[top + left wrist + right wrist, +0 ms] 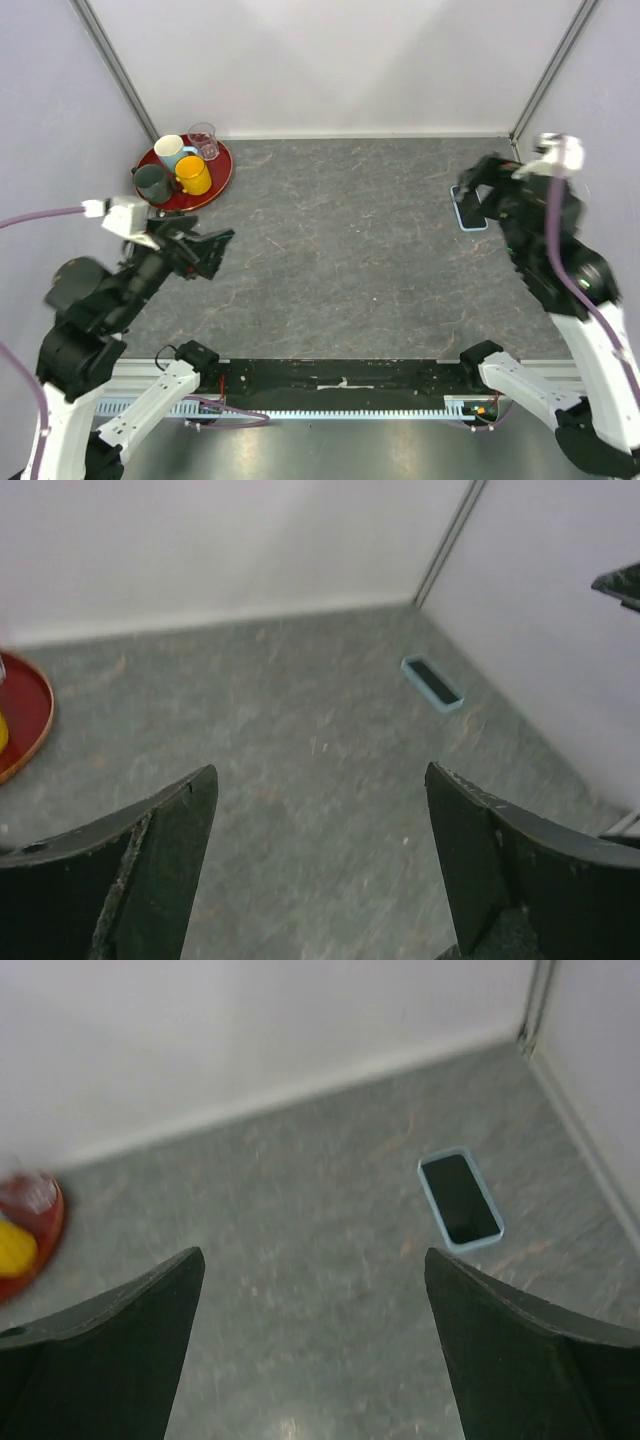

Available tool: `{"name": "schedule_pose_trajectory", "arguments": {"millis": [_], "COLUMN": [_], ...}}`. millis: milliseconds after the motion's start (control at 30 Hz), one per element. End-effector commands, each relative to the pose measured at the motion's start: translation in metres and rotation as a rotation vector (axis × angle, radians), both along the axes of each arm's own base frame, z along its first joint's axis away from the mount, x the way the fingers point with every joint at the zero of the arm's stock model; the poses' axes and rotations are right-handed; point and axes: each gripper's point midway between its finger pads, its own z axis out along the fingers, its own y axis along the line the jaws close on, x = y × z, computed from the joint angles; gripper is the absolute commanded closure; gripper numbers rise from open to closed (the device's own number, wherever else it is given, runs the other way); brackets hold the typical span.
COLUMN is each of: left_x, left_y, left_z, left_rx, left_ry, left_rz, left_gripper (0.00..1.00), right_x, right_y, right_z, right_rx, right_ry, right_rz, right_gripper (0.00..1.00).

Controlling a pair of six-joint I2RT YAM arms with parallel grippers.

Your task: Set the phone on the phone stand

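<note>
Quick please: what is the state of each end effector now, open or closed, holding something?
Left end effector: open, holding nothing.
Right end effector: open, holding nothing.

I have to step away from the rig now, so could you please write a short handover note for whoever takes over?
Left gripper: fingers open, empty, above the table on its left side.
Right gripper: fingers open, empty, above the table close to the phone.
Phone: flat, screen up, on the table's far right, nothing touching it.
Phone stand: not visible in any view.
Done: nothing yet.
Left: find the stand, grasp the phone, set it on the stand.
</note>
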Motion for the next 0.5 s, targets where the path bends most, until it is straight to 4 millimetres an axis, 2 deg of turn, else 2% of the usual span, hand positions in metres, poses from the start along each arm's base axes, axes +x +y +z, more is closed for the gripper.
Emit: {"name": "schedule_pose_trajectory", "arguments": {"millis": [0,33,67,100,133,167,200,233,267,333,367,467], "left_x": [0.025,0.031,0.033,0.035,0.038,0.04,0.043,0.046,0.049,0.057,0.064,0.079], "left_y": [-0.016,-0.02,-0.022,-0.023,-0.024,-0.023,-0.019,-0.011,-0.006,0.01,0.021,0.031], "left_z": [-0.077,-0.097,-0.107,-0.116,-0.135,-0.142,-0.15,-0.166,-0.173,-0.191,-0.2,-0.223], "left_rx": [0.09,0.105,0.112,0.12,0.143,0.152,0.16,0.162,0.161,0.196,0.232,0.292], "left_ry": [0.266,0.338,0.373,0.405,0.459,0.477,0.495,0.544,0.565,0.595,0.609,0.671], "left_rz": [-0.007,-0.004,-0.002,0.003,0.007,0.019,0.048,0.111,0.154,0.265,0.337,0.435], "left_gripper": [0.04,0.01,0.01,0.01,0.01,0.01,0.0,0.0,0.0,0.0,0.0,0.0], "right_x": [0.018,0.021,0.024,0.025,0.025,0.025,0.025,0.021,0.019,0.011,0.008,-0.001], "right_y": [0.04,0.049,0.073,0.084,0.095,0.108,0.114,0.126,0.135,0.149,0.154,0.169], "right_z": [-0.08,-0.088,-0.104,-0.112,-0.119,-0.135,-0.144,-0.151,-0.168,-0.182,-0.195,-0.216], "right_rx": [0.014,0.012,0.028,0.033,0.044,0.062,0.076,0.095,0.106,0.094,0.085,0.051], "right_ry": [0.246,0.263,0.297,0.315,0.334,0.375,0.4,0.422,0.468,0.51,0.546,0.597], "right_rz": [0.137,0.179,0.296,0.349,0.401,0.463,0.484,0.533,0.572,0.616,0.621,0.622], "right_gripper": [0.02,0.02,0.02,0.02,0.02,0.02,0.02,0.02,0.02,0.02,0.02,0.02]}}
